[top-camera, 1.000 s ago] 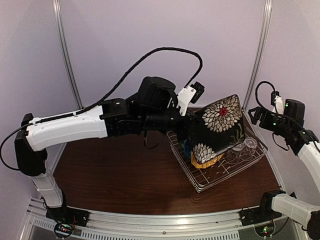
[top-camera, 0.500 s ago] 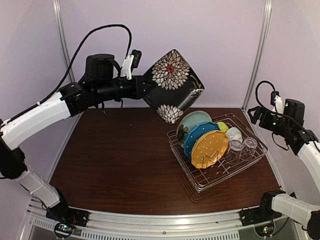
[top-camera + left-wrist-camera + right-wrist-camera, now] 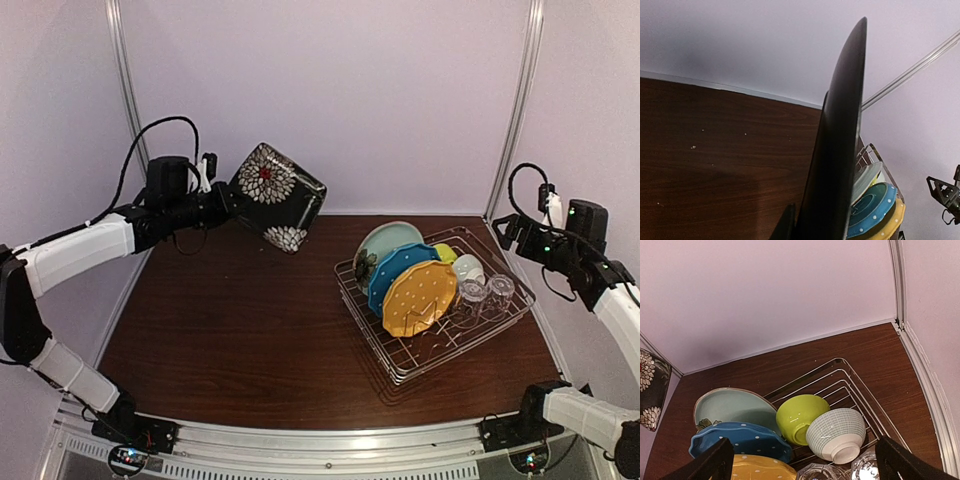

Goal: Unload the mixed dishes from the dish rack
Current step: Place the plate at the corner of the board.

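My left gripper (image 3: 226, 195) is shut on the black floral square plate (image 3: 277, 196) and holds it in the air over the table's far left; the plate shows edge-on in the left wrist view (image 3: 837, 150). The silver wire dish rack (image 3: 505, 315) stands at the right. In it stand the pale teal plate (image 3: 392, 238), the blue dotted plate (image 3: 400, 268) and the orange dotted plate (image 3: 418, 297), with two clear glasses (image 3: 485, 290). The yellow-green bowl (image 3: 800, 417) and the white bowl (image 3: 836, 433) lie on their sides. My right gripper (image 3: 805, 465) is open above the rack.
The brown table (image 3: 240, 320) runs left of the rack. Metal posts (image 3: 128, 90) stand at the back corners against the pale wall. A rail (image 3: 330, 440) runs along the near edge.
My left arm has carried the black floral plate from above the rack far to the left. The right arm has stayed still.
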`<state>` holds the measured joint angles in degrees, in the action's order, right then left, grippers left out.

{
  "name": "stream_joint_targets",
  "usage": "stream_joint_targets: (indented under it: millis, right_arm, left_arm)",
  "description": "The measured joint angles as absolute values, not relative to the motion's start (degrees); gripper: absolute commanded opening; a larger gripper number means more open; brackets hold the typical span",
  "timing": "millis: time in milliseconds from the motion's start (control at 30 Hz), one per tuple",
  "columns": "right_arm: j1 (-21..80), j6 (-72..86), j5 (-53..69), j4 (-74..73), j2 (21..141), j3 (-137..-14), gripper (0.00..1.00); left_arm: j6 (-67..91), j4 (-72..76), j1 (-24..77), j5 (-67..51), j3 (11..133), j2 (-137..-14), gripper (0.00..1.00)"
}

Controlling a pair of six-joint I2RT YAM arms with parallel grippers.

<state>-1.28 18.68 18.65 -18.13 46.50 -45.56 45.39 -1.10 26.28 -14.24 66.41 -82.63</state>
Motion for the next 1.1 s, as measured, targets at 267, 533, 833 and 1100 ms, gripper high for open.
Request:
stream_joint_targets:
  millis: [267,533,833,1100]
  right_arm:
    - [-1.3,18.7,21.0,-17.7,46.5,-44.8,1.00]
    - [-1.3,18.9,23.4,-16.9,46.5,-43.8,1.00]
    - [-1.3,19.3,23.9,-16.8,46.5,-43.6,1.00]
    - [-1.3,19.7,24.3,-16.5,46.9,-43.6,1.00]
  left_arm:
    - [51.2,7.4,21.0,-18.2,59.2,-85.8,0.00]
    - [54.9,14.7,17.7,-22.0,57.3,-94.6,0.00]
    - [62.3,25.3,14.4,-26.0,55.0,-104.9,0.00]
    - [66.5,30.5,12.5,-27.4,56.0,-115.3,0.00]
